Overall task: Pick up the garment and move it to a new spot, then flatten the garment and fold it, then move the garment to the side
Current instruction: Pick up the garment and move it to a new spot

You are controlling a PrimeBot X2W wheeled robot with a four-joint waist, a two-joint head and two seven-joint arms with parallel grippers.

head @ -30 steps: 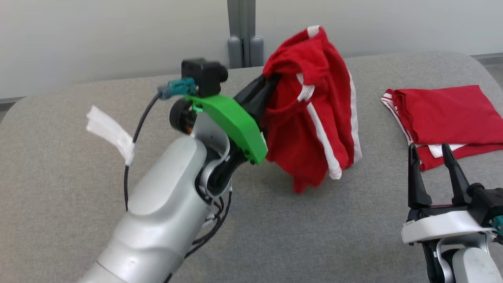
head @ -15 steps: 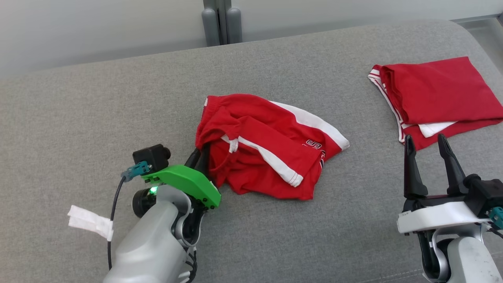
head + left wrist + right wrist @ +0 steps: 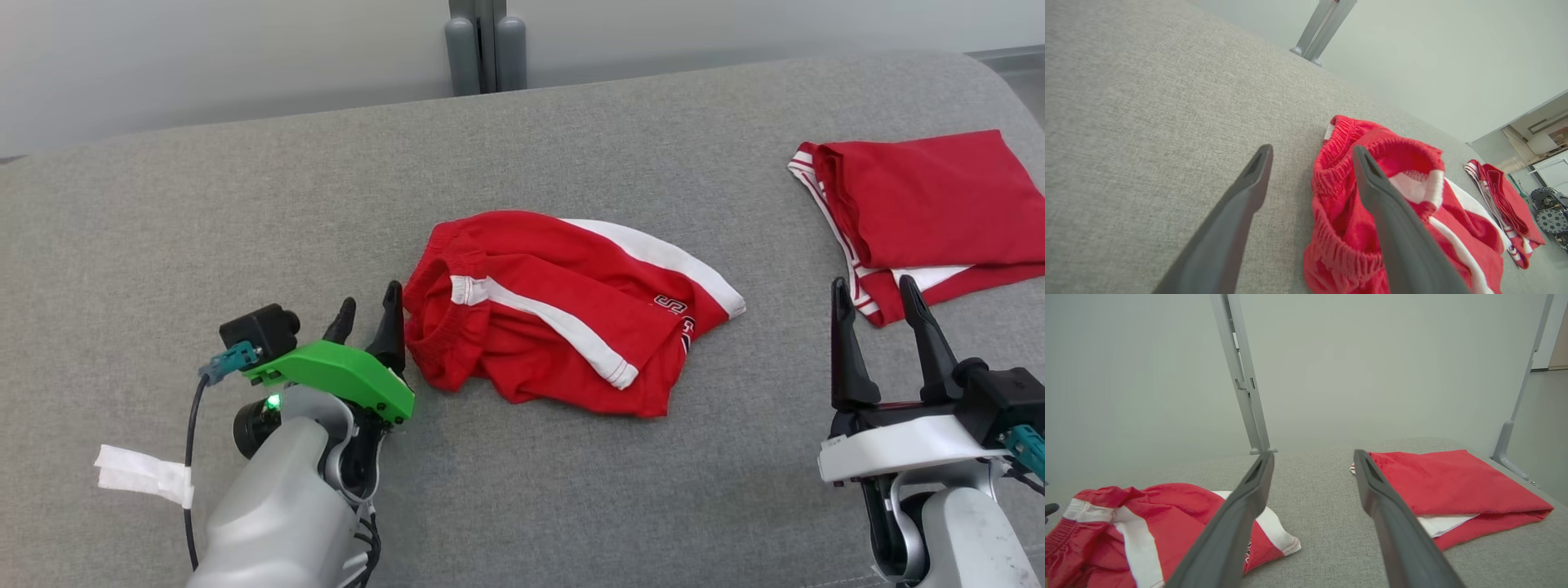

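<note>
The garment (image 3: 563, 314), red shorts with white side stripes, lies crumpled on the middle of the grey table. My left gripper (image 3: 370, 300) stands open just left of its elastic waistband, holding nothing. In the left wrist view the right finger of that gripper (image 3: 1311, 152) overlaps the bunched waistband of the garment (image 3: 1343, 228); whether it touches is unclear. My right gripper (image 3: 872, 286) is open and empty at the lower right, apart from the garment (image 3: 1175, 498). The right wrist view shows this gripper (image 3: 1312, 456) pointing between the two red cloths.
A second red cloth (image 3: 922, 196), folded, lies at the far right near the table's rounded edge, also seen as the folded cloth (image 3: 1445, 477). A grey post (image 3: 486, 45) stands behind the padded table (image 3: 245, 204). A white tape tag (image 3: 143, 474) hangs on my left arm's cable.
My left gripper held the garment up in the air, lowered it onto the table, then opened and let it go. The head camera has tilted down. The right arm stayed still.
</note>
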